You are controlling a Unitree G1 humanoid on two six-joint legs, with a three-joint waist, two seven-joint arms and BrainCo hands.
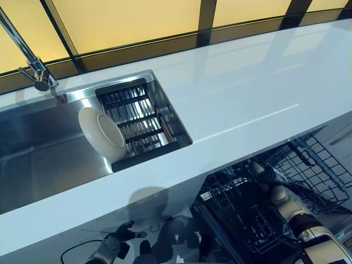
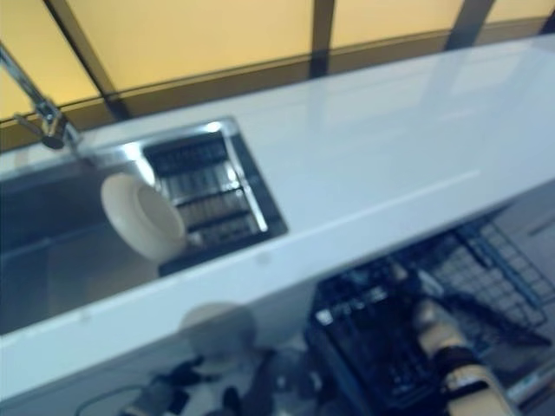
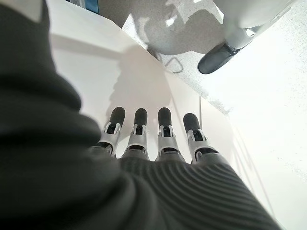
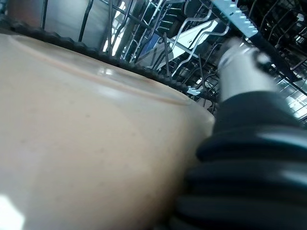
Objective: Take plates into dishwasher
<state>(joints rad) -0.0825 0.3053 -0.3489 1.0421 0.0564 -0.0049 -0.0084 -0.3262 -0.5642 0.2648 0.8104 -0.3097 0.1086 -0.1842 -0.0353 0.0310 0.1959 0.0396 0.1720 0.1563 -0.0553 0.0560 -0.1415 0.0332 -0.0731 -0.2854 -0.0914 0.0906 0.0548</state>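
A cream plate [image 1: 102, 135] stands on edge in the sink [image 1: 38, 159], leaning against a black drying rack [image 1: 137, 118]. My right hand [image 1: 268, 177] reaches down into the open dishwasher's lower rack [image 1: 236, 212]. In the right wrist view a second cream plate [image 4: 86, 143] fills most of the picture, lying against my right hand [image 4: 249, 158], whose thumb [image 4: 240, 62] rests over its rim, with rack wires just behind it. My left hand [image 1: 113, 245] hangs low in front of the white cabinet, its fingers [image 3: 165, 129] straight and holding nothing.
A white counter [image 1: 247, 93] runs across above the dishwasher. A faucet [image 1: 33, 66] rises at the sink's back left. A second wire rack [image 1: 322, 165] is pulled out at the right, beside my right arm.
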